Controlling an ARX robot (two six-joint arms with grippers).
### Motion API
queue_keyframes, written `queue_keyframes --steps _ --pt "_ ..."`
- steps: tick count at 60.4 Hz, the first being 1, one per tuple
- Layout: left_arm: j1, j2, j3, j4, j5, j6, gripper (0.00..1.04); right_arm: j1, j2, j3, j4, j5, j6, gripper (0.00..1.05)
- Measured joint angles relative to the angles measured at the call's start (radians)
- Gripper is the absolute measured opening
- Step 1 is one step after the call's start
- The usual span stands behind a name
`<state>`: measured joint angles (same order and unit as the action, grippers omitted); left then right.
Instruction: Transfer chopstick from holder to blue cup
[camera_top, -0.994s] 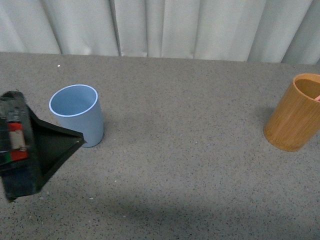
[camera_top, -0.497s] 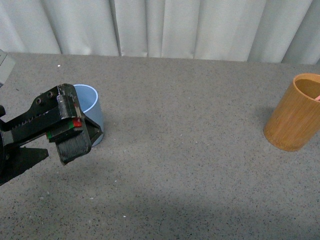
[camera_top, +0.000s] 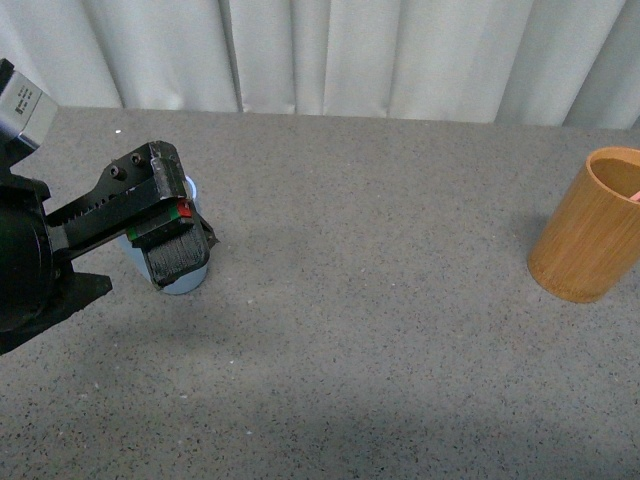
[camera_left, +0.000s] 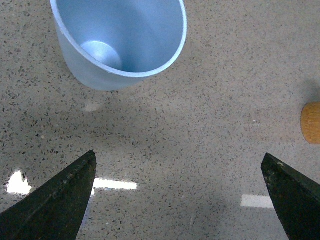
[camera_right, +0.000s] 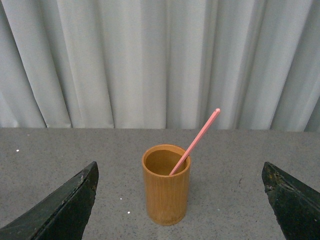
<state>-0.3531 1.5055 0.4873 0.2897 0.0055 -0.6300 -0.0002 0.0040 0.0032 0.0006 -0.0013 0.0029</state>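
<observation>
Left gripper (camera_left: 178, 155) hangs over the grey table (camera_left: 215, 115) with its jaws spread wide and nothing between them; from the wrist we see the blue cup (camera_left: 145, 35) standing upright and empty near its fingertips. Our right gripper (camera_right: 179, 163) is likewise wide open and empty, apart from the wooden holder (camera_right: 166, 200) it faces. We find the pink chopstick (camera_right: 197, 139) in that holder, leaning on its rim, with a pale curtain (camera_right: 125, 60) behind.
</observation>
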Motion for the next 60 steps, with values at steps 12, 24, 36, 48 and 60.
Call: queue_keyframes --steps 12,24,36,48,60 --pt "0.008 0.034 0.009 0.019 -0.005 0.000 0.98 0.000 0.000 0.000 0.000 0.000 0.000 0.95" --pt "0.019 0.058 0.014 0.026 -0.006 0.001 0.98 0.000 0.000 0.000 0.000 0.000 0.000 0.95" --pt "0.029 0.084 0.024 0.034 -0.010 0.001 0.98 0.000 0.000 0.000 0.000 0.000 0.000 0.95" --pt "0.037 0.103 0.027 0.039 -0.014 0.001 0.98 0.000 0.000 0.000 0.000 0.000 0.000 0.95" --pt "0.042 0.114 0.032 0.040 -0.018 0.000 0.98 0.000 0.000 0.000 0.000 0.000 0.000 0.95"
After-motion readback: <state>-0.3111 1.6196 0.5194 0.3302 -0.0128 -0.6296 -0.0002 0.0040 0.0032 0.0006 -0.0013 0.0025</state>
